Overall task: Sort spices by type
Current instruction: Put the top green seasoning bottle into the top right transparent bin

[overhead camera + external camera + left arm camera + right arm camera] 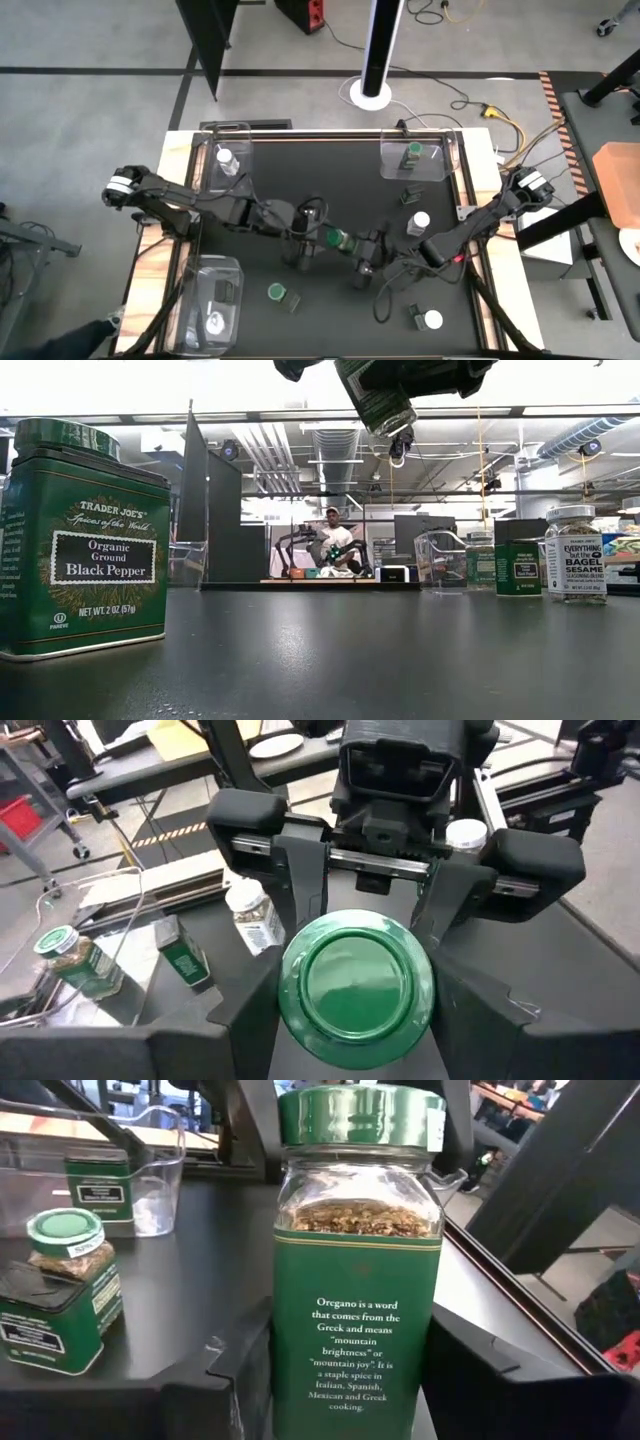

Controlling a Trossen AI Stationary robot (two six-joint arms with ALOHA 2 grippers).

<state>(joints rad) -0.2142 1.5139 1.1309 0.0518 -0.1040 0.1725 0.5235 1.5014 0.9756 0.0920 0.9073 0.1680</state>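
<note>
An oregano spice jar (334, 238) with a round green lid and a green label hangs above the table's middle, between both grippers. My left gripper (318, 238) reaches in from the table's left and is shut on the jar's lid end. My right gripper (352, 246) reaches in from the right and is shut on the jar's body. Loose spice jars stand on the black table: a green-lidded one (277, 292) near the front and white-lidded ones (420, 220) (432, 320) on the right. My left gripper has the jar's lid end (355, 975) between its two fingers (245, 1020), coming nearly level from the table's left. The lid hides where the pads meet the jar. The jar is clear of the table, tilted, lid uppermost. My right gripper pinches the jar's labelled body (355, 1370), low down, between its two fingers (225, 1380), one on each side. It comes nearly level from the table's right, with the fingers across the jar. The lid end (360, 1115) stands above them.
Clear trays sit at the far left (228, 160), the far right (415, 160) and the near left (212, 300), each with a jar or tin inside. A small tin (408, 196) stands at the right. A black pepper tin (85, 540) stands close to the low camera.
</note>
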